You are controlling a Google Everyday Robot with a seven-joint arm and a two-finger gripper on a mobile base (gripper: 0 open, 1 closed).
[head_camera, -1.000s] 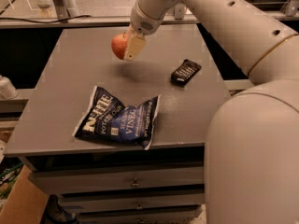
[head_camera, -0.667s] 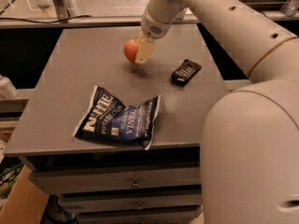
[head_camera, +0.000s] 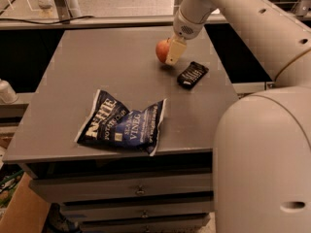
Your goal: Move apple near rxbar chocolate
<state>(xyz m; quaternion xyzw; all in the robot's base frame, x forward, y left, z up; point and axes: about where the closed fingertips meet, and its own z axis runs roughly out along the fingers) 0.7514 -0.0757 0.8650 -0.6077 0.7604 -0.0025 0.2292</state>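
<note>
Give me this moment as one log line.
gripper: shut on apple | apple: beside rxbar chocolate, not touching | Kettle chip bag: near table front edge

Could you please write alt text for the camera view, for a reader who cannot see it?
The robot's gripper holds an apple at the far right of a grey table, close beside the rxbar chocolate. A blue Kettle chip bag lies near the front edge.

Table [head_camera: 97, 76]: chip bag [head_camera: 121, 126], rxbar [head_camera: 192, 74] (gripper [head_camera: 168, 55], apple [head_camera: 161, 50] above)
</note>
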